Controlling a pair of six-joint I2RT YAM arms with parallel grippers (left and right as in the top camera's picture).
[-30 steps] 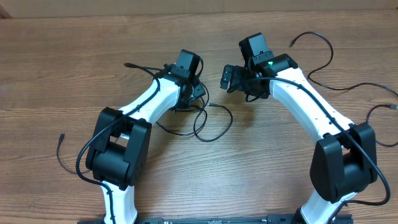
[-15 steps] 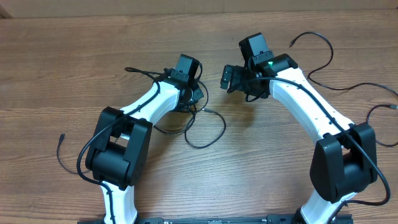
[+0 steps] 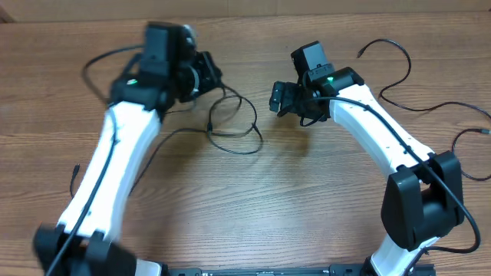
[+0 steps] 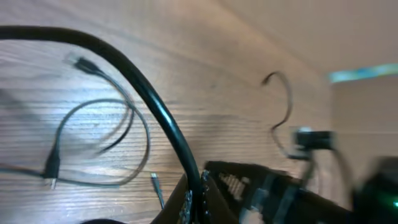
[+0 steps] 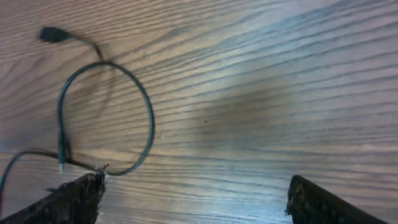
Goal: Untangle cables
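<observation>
Cables (image 3: 230, 134) lay only partly sorted on the wooden counter (image 3: 307, 207) as two robot arms reached over them. Several cords already lay apart. A curled strand (image 3: 404, 61) and one longer run sat beyond the right arm (image 3: 376, 126), and a short one (image 3: 74, 184) lay near the left edge. What was left was a bunch of overlapping loops in the middle, and it looked far from freed. The left jaws, at the end of the outstretched left arm (image 3: 123, 146), were together just up and left of the loops. A cord ran from them down into the bunch, though motion blur hid whether it was pinched. The right jaws stood wide apart with nothing between them, hovering near the right side of the loops. Their wrist camera showed one loop lying on the counter ahead of them, off to one side.
</observation>
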